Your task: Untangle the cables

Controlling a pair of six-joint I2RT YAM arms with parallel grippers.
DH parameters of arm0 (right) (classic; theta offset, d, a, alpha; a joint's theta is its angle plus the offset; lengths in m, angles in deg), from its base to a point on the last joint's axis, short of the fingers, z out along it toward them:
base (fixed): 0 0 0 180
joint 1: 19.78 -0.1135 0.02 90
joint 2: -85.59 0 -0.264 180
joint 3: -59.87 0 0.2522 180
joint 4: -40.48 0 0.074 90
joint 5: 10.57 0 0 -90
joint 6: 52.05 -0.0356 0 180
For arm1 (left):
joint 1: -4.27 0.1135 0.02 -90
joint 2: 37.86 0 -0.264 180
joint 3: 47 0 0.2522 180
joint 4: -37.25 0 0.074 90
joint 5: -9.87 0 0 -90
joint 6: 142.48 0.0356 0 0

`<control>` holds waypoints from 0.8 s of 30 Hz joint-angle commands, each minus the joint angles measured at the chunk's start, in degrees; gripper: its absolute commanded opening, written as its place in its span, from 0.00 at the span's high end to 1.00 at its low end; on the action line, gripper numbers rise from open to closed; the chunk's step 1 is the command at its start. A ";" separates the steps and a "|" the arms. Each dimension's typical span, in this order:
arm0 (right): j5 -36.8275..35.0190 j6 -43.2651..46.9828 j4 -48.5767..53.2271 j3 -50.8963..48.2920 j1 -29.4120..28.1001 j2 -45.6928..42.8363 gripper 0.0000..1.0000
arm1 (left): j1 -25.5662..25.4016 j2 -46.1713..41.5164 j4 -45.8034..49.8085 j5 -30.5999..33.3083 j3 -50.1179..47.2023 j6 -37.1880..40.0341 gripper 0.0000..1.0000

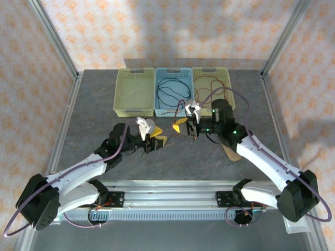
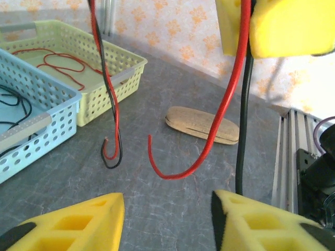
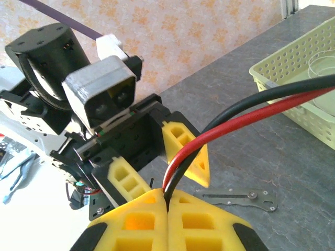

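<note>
My right gripper is shut on a red cable and a black cable, pinched side by side at its fingertips. In the left wrist view that gripper hangs at the top right. The red cable drops from it and curls up well above the table, and the black cable hangs straight down beside it. A second red and black strand pair dangles further left. My left gripper is open below them with nothing between its fingers. From above, the left gripper faces the right gripper.
Three baskets line the back: a yellow-green one, a blue one holding a black cable, and a yellow-green one holding a red cable. A flat wooden piece lies on the table. A metal strip lies near the right gripper.
</note>
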 commanded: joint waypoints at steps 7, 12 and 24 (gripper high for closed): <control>3.22 -1.96 -2.78 2.71 0.22 -0.33 1.00 | -2.03 4.75 -8.82 -1.41 1.52 -0.61 0.55; 3.07 -2.90 -4.07 2.28 0.22 -0.26 1.00 | -4.33 7.31 -12.27 -2.27 2.46 -2.44 0.55; 2.64 -3.38 -3.74 1.93 0.13 -0.27 1.00 | -4.80 9.38 -18.97 2.17 3.93 -5.25 0.76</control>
